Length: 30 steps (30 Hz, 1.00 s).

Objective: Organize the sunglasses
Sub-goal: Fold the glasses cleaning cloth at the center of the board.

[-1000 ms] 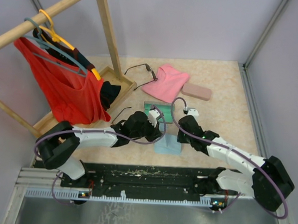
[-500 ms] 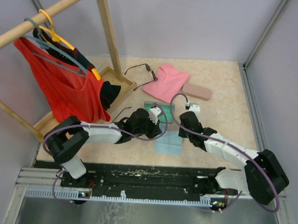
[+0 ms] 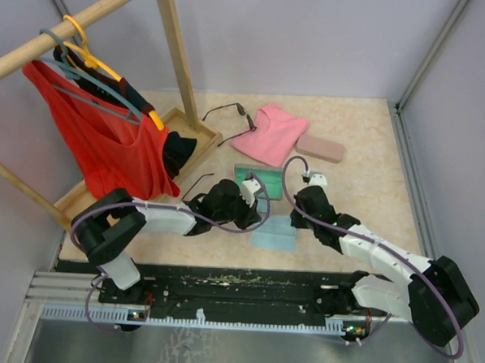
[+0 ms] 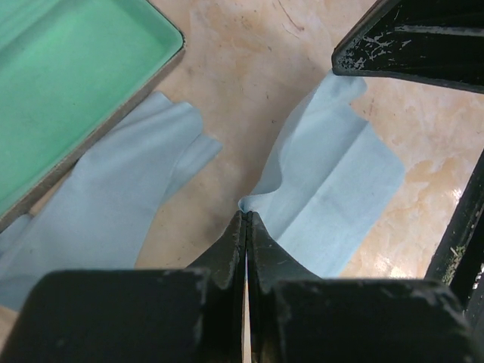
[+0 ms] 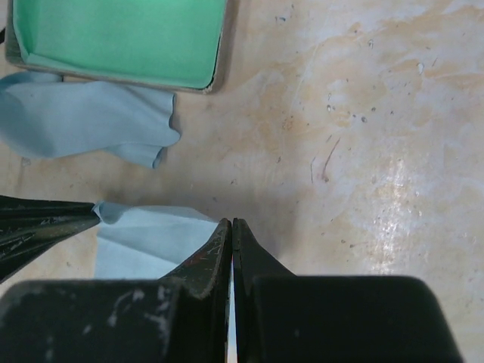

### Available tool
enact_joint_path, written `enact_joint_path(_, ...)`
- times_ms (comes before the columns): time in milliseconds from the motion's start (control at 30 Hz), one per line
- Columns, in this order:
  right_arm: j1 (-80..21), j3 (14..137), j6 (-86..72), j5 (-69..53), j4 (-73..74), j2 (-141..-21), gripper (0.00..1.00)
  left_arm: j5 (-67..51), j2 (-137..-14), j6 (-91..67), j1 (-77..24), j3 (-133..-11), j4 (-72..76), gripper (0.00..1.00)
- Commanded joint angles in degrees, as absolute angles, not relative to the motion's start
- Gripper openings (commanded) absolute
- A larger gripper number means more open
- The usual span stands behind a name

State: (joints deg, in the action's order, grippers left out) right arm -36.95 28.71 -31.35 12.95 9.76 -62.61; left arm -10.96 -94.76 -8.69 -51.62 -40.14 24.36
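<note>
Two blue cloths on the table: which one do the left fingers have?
The cloth lying apart from the open green case. The left fingers are shut on its lifted edge. The other cloth lies flat along the case's edge, with no fingers on it.

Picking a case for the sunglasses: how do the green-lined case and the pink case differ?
The green-lined case lies open, showing its lining; the pink case is shut. The green-lined case lies nearer the robot; the pink case lies farther back, beside the pink cloth. Both lie flat.
</note>
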Motion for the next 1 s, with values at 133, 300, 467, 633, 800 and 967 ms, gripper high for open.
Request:
enact_joint_path(133,-36.65,27.3,-33.84,9.05,12.28,-59.3,0.0,-13.6,-92.28,-8.05,-51.47,-37.0,27.33,0.01)
enact_joint_path(300,-36.67,27.08,-34.36,7.73,14.31,-58.84,0.0,-14.72,-91.85,-8.3,-51.47,-36.59,26.78,0.01)
enact_joint_path(467,-36.65,26.94,-34.95,5.2,15.05,-59.15,0.0,-15.4,-91.5,-8.68,-51.53,-35.76,26.63,0.01)
enact_joint_path(633,-36.65,26.66,-34.92,4.69,14.74,-60.0,0.0,-16.1,-91.6,-9.16,-51.61,-35.09,26.72,0.01)
enact_joint_path(800,-36.66,26.51,-34.92,5.32,14.19,-59.96,0.0,-16.43,-91.28,-10.08,-51.81,-34.42,26.96,0.03)
enact_joint_path(967,-36.65,25.82,-34.29,7.17,11.99,-58.26,0.0,-16.33,-90.72,-11.02,-51.88,-33.89,28.13,0.02)
